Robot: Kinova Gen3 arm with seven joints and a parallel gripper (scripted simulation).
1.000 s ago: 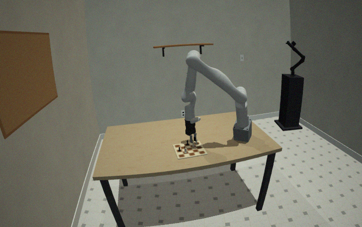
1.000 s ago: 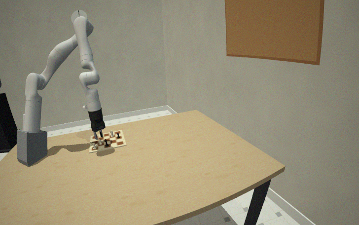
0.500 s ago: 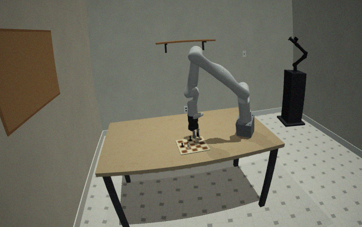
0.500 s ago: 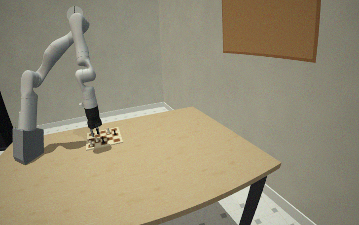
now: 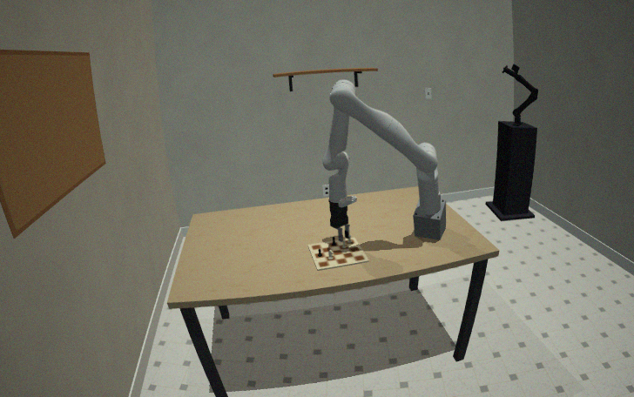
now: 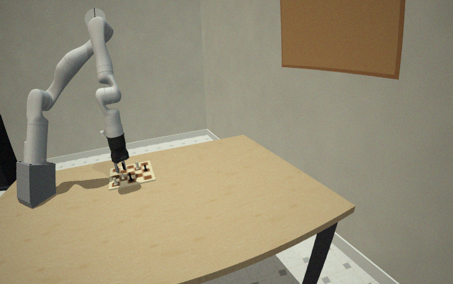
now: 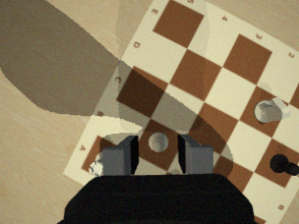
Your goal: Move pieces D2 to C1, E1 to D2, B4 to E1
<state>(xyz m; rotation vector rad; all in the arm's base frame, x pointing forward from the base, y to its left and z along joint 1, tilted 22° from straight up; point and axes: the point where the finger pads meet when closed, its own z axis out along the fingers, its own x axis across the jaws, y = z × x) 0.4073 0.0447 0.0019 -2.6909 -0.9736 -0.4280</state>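
A small chessboard (image 5: 337, 254) lies on the wooden table; it also shows in the exterior view (image 6: 132, 174) and in the wrist view (image 7: 204, 94). My gripper (image 7: 157, 148) is low over the board's far part, fingers pointing down. It is open, and a white piece (image 7: 157, 141) stands upright between the fingers with a small gap on each side. In the top and exterior views the gripper (image 5: 343, 236) (image 6: 120, 165) reaches down to piece height. Another white piece (image 7: 270, 110) and a black piece (image 7: 283, 165) stand to the right. I can read some of the square labels.
More pieces stand on the board: a black one (image 5: 320, 252) and a white one (image 5: 330, 254) near its left side, and a black one (image 5: 333, 240) close to the gripper. The arm's grey base (image 5: 428, 224) sits on the table to the right of the board.
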